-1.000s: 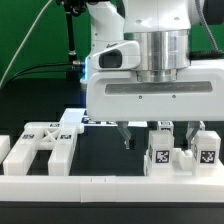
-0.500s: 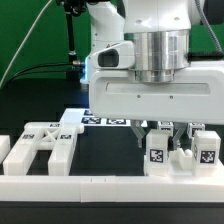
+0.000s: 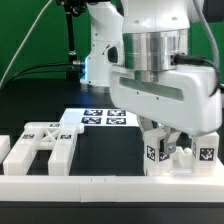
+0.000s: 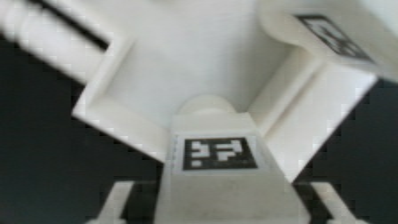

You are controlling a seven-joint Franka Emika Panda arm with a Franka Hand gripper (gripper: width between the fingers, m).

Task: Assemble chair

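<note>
Your hand (image 3: 165, 143) has turned in place at the exterior view's right over a tagged chair part (image 3: 157, 153), likely lining up a grasp; whether it is clamped or apart, you cannot tell.

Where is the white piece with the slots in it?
The slotted frame lies on the exterior view's left, just behind the long white border bar, with the marker board farther back toward the view's right.

On my black table (image 3: 105, 152) lie the marker board (image 3: 105, 118), a slotted frame (image 3: 45, 145), small tagged white parts (image 3: 158, 156) and a long border bar (image 3: 80, 186).
</note>
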